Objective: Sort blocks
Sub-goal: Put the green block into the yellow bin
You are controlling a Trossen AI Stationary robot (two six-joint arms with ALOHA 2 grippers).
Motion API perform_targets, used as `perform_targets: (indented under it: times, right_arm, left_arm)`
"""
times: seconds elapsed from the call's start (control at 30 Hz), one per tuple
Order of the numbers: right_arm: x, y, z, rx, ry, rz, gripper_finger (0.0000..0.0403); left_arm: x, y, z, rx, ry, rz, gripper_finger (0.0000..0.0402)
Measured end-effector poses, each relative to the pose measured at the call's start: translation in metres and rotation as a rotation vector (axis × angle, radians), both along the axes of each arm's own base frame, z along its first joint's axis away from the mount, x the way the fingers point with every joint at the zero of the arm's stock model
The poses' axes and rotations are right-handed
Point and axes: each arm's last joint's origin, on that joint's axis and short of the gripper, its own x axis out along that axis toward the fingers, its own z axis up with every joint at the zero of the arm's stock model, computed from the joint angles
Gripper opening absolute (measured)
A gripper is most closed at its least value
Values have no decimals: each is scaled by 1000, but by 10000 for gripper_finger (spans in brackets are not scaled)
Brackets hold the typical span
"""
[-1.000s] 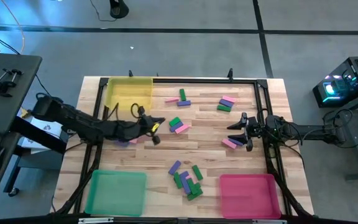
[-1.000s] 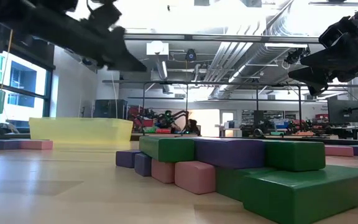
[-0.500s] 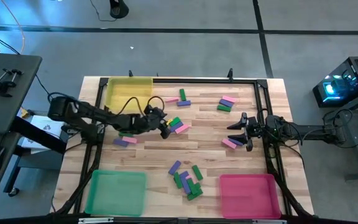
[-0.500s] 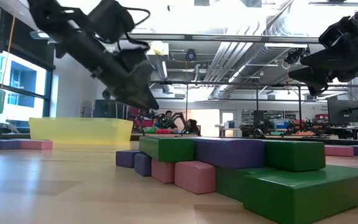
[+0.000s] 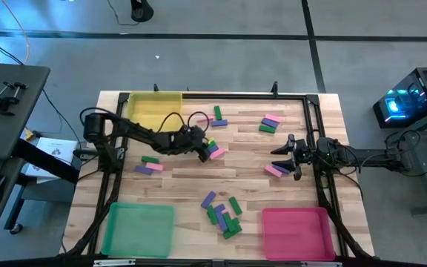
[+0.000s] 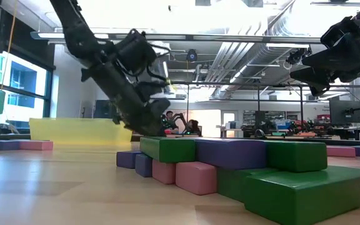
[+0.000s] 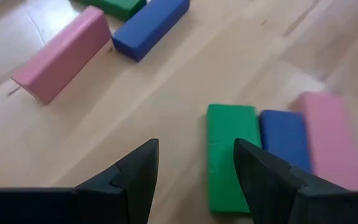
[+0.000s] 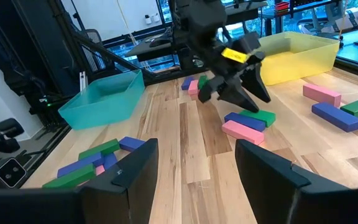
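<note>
A: Left hand (image 5: 203, 148)?
B: Fingers spread, nothing between them. It's low over a side-by-side trio of small flat bars: green bar (image 7: 230, 155), blue bar (image 7: 283, 140), pink bar (image 7: 330, 139). One dark fingertip (image 7: 143, 163) is beside the green bar on bare wood, the other overlaps the green bar's near end.

A: Touching?
B: Can't tell.

A: Where on the table?
B: Light wooden table (image 5: 250, 159), left of centre, just off the square yellow tray (image 5: 153, 111) in the far left corner.

A: Right hand (image 5: 290, 156)?
B: Released, empty, hanging at the right side beside a pink and purple pair.

A: Other blocks?
B: Loose pink block (image 7: 63, 53) and blue block (image 7: 150, 27) farther out, with a green one partly cut off. Green and purple pair (image 5: 218, 116) and a pink, purple and green cluster (image 5: 269, 123) near the far edge. Three bars (image 5: 148, 165) at the left. Mixed green and purple pile (image 5: 223, 213) near the front, between the square teal-green tray (image 5: 138, 230) and the square pink-red tray (image 5: 296, 232).
</note>
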Motion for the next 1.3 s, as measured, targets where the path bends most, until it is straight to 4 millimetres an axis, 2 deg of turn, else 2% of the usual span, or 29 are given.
perform_targets:
  times: [0.13, 0.3, 0.63, 0.77, 0.93, 1.17, 1.3]
  right_arm:
    - [0, 0, 0, 0, 0, 0, 199]
    - [0, 0, 0, 0, 0, 0, 199]
    - [0, 0, 0, 0, 0, 0, 199]
    - [0, 0, 0, 0, 0, 0, 199]
    - [0, 0, 0, 0, 0, 0, 199]
    - [0, 0, 0, 0, 0, 0, 199]
    - [0, 0, 0, 0, 0, 0, 199]
  left_arm:
    - [0, 1, -3, -25, 10, -6, 197]
    - [-7, -12, 4, -78, 71, -24, 197]
    - [-40, -54, 40, -34, 183, 23, 197]
    - [-49, -70, 35, 14, 169, 25, 197]
    - [-59, -81, 17, 18, 83, -25, 198]
    - [-71, -84, 2, 28, -66, -74, 198]
    - [-76, -83, -2, 52, -68, -94, 198]
